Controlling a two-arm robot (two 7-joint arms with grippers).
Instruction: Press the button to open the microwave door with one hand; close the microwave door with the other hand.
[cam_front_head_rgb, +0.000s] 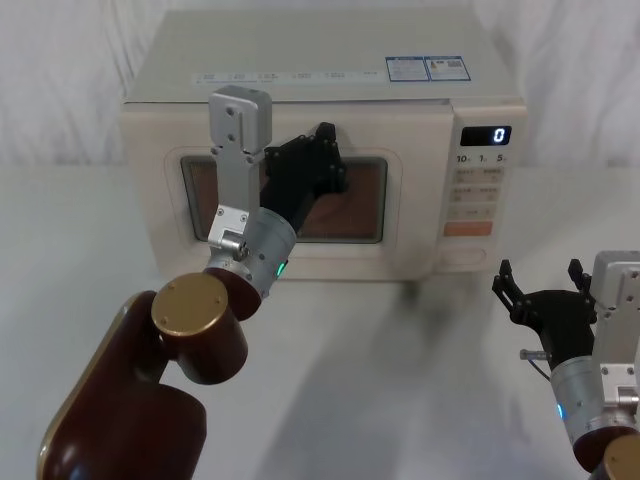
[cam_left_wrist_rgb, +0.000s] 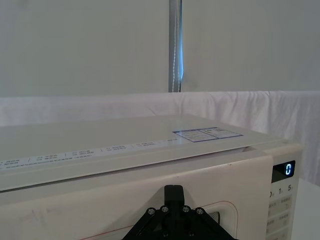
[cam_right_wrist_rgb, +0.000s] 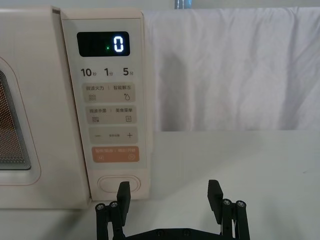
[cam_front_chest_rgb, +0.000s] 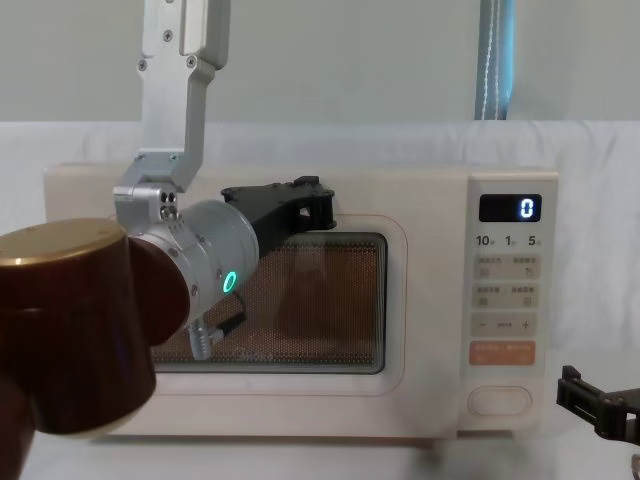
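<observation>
Head view: microwave door (cam_front_head_rgb: 290, 200) slightly ajar from the oven body, left gripper (cam_front_head_rgb: 318, 160) up against the upper rim of its window, finger spread impossible to tell. Button (cam_front_head_rgb: 467, 256) at the foot of the control panel, right of the door, lying long side across. Right gripper (cam_front_head_rgb: 540, 285) down in front of the panel and a little right of the button, prongs spread wide, holding nothing. Display read "0".

Left wrist view: left gripper (cam_left_wrist_rgb: 173, 210) close to the top edge of the door; printed stickers on the oven roof, text too small to read.

Right wrist view: button (cam_right_wrist_rgb: 119, 183) straight ahead, beyond the left prong of the right gripper (cam_right_wrist_rgb: 170, 192). Read above it: "0", "10", "1", "5", then "−" and "+". Right arm judged the nearer one to press.

Chest view: button (cam_front_chest_rgb: 499, 400) below the orange key (cam_front_chest_rgb: 501, 352), right gripper (cam_front_chest_rgb: 600, 405) low and right of it.
</observation>
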